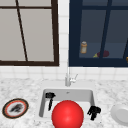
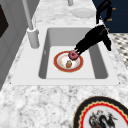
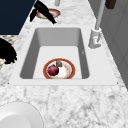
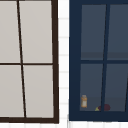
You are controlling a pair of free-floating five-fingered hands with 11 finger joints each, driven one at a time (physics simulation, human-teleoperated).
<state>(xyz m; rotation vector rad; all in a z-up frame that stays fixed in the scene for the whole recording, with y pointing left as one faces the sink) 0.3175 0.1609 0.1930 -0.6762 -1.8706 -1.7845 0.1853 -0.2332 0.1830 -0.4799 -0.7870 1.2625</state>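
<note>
Plum [image 2: 73, 54] on sink plate [image 2: 60, 65], left robot hand [image 2: 93, 37] fingertips well clear of it, fingers extended.

The tabletop [image 2: 37, 105] looked like speckled grey-white marble, smooth and polished. The sink [image 3: 27, 53] read as matt, pale grey, even-toned, with no gloss on its walls. The faucet [image 3: 96, 35] seemed a dull brushed metal. The red-rimmed plate [image 3: 70, 67] in the basin looked like glazed ceramic, and so did the plain white plate [image 3: 17, 117] on the tabletop. Both hands, left [image 1: 50, 96] and right [image 1: 93, 111], showed flat matt black. The cabinet door [image 4: 75, 62] appeared as dark blue painted wood framing glass.
</note>
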